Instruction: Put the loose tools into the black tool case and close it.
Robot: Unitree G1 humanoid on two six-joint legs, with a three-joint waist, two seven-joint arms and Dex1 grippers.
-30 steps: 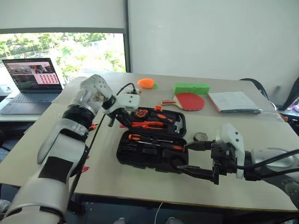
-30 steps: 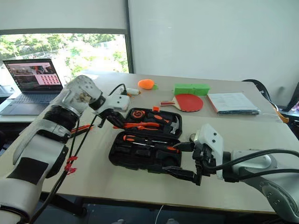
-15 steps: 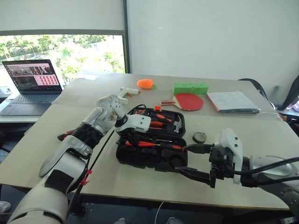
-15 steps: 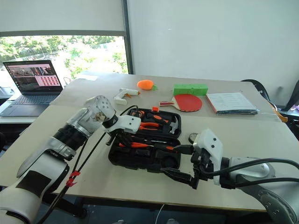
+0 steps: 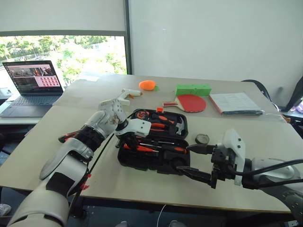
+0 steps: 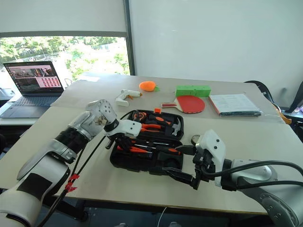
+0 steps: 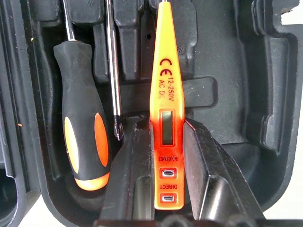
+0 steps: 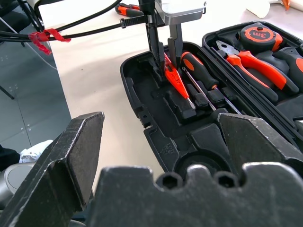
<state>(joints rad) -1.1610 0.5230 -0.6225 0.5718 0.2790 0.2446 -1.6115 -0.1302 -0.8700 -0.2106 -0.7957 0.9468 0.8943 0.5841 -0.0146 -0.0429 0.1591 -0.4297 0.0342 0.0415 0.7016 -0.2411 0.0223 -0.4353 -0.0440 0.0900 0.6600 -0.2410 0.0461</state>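
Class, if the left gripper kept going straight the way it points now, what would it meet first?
Most likely the moulded floor of the black tool case. The left gripper points down into it, jaws shut on the orange stick tool, whose tip would probably touch first.

orange stick tool, black tool case

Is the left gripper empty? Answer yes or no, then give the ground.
No. The left gripper is shut on the slim orange-red stick tool, holding it over the black tool case.
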